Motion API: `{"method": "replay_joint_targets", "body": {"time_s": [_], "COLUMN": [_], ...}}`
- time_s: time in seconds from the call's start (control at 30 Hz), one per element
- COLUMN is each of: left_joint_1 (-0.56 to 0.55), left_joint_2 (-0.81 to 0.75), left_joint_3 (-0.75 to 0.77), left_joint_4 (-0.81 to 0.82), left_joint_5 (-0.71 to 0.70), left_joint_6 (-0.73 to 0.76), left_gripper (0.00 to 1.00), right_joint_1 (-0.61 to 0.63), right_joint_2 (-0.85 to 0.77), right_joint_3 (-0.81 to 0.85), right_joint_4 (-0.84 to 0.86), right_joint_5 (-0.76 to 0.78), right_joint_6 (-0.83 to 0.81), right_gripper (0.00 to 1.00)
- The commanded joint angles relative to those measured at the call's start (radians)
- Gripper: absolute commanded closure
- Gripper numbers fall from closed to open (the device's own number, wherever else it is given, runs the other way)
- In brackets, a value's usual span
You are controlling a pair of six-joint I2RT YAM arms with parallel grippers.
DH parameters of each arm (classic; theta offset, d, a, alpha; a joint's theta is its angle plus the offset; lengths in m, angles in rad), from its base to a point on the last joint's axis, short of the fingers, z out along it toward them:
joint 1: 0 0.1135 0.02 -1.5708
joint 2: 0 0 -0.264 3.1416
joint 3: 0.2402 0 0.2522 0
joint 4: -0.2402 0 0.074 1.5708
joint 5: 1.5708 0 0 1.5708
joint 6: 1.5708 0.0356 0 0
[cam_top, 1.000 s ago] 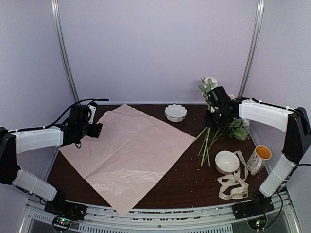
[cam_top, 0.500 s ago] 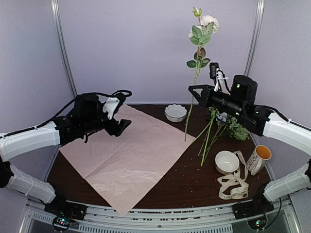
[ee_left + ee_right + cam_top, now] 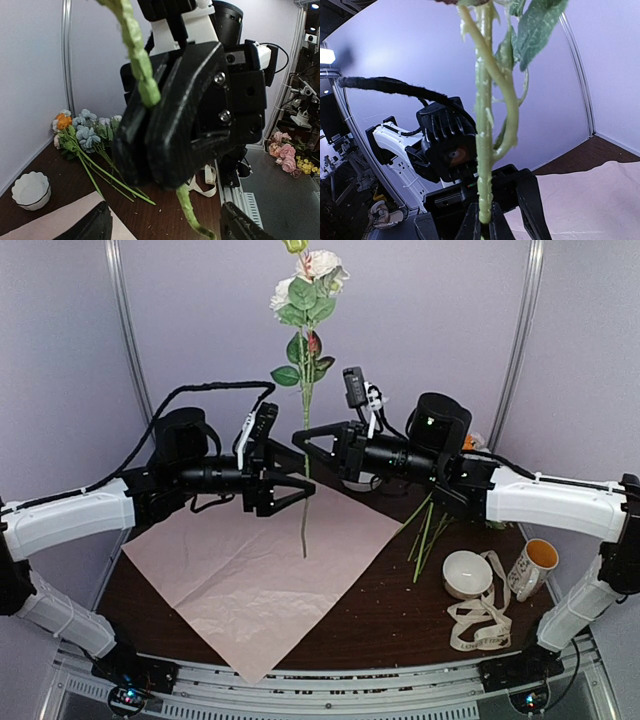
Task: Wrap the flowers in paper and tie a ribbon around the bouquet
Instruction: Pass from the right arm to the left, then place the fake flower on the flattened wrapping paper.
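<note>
Right gripper was clamped on a long green-stemmed white artificial flower, held upright above the large light-pink paper sheet. Left gripper was spread open, jaws either side of that stem. Other blue and orange flowers were laid on the dark table, right of the sheet.

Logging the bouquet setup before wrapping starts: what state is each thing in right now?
White rose on long green stem: upright, off the table, clamped in right gripper.
Left gripper: open, fingertips near the stem.
Light-pink paper sheet: spread flat, creased.
Other green-stemmed flowers: lying on table.
Cream ribbon: loose, untied.
Plain white bowl: upright.
</note>
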Motion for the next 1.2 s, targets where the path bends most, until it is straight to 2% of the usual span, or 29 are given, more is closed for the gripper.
{"method": "replay_joint_targets", "body": {"time_s": [0.0,0.03,0.1,0.2,0.3,0.33,0.4,0.43,0.5,0.63,0.73,0.97,1.07,1.17], "left_joint_1": [-0.004,-0.006,-0.007,-0.007,-0.003,0.0,0.012,0.026,0.083,0.239,0.303,0.395,0.426,0.445], "left_joint_2": [0.017,0.015,0.016,0.019,0.02,0.021,0.025,0.029,0.051,0.118,0.184,0.387,0.449,0.514], "left_joint_3": [0.011,0.006,0.006,0.003,0.003,0.004,0.008,0.012,0.012,-0.048,-0.083,-0.037,-0.05,-0.078], "left_joint_4": [0.161,0.169,0.168,0.193,0.186,0.175,0.131,0.097,0.028,-0.055,-0.078,-0.208,-0.203,-0.126], "left_joint_5": [0.152,0.147,0.136,0.118,0.089,0.084,0.043,0.014,-0.051,-0.116,-0.132,-0.124,-0.135,-0.116], "left_joint_6": [-0.109,-0.114,-0.116,-0.15,-0.207,-0.223,-0.266,-0.292,-0.372,-0.53,-0.532,-0.436,-0.452,-0.523], "left_gripper": [0.28,0.33,0.53,1.0,1.0,1.0,1.0,1.0,1.0,1.0,1.0,1.0,1.0,1.0], "right_joint_1": [0.008,0.006,0.008,0.008,0.003,-0.001,-0.016,-0.025,-0.05,-0.103,-0.138,-0.215,-0.265,-0.331], "right_joint_2": [0.009,0.009,0.01,0.014,0.011,0.011,0.011,0.009,0.003,-0.021,-0.027,-0.019,0.002,0.039], "right_joint_3": [0.038,0.038,0.038,0.042,0.062,0.07,0.087,0.091,0.092,0.076,0.074,0.046,0.041,0.029], "right_joint_4": [0.05,0.05,0.047,0.028,-0.052,-0.091,-0.163,-0.197,-0.271,-0.426,-0.546,-0.723,-0.791,-0.837], "right_joint_5": [-0.037,-0.037,-0.036,-0.029,0.011,0.035,0.092,0.136,0.229,0.462,0.57,0.677,0.713,0.7], "right_joint_6": [0.012,0.013,0.013,0.006,-0.027,-0.038,-0.05,-0.051,-0.05,-0.034,-0.041,-0.036,-0.014,0.023], "right_gripper": [1.0,1.0,1.0,1.0,0.99,0.85,0.5,0.38,0.31,0.29,0.29,0.28,0.28,0.3]}}
